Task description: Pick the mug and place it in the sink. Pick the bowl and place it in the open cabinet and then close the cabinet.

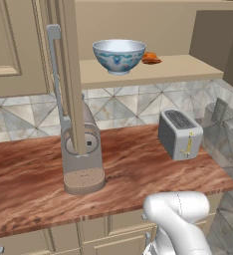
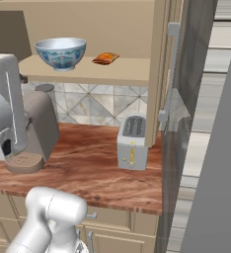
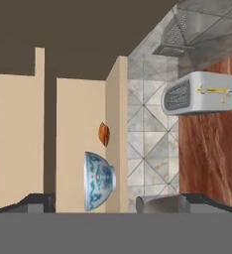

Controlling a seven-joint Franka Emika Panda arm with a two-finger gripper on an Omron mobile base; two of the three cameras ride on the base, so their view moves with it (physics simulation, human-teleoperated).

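Cabinet [image 1: 153,74] open; its beige shelf carries the bowl [image 1: 119,55], upright, and a small orange item [image 1: 151,59] just beside it, toward the shelf's right end. Below, a reddish wood-grain counter [image 1: 138,169] carries a coffee machine [image 1: 82,159] and a silver toaster [image 1: 179,133], well apart.

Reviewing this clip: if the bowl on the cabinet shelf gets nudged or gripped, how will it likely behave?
The bowl looks like glazed ceramic: probably rigid, fairly heavy, slick and breakable. It stands on a small foot under a wide rim, so a push high on the wall may tip it. It sits near the shelf front edge, so a slide outward could drop it.
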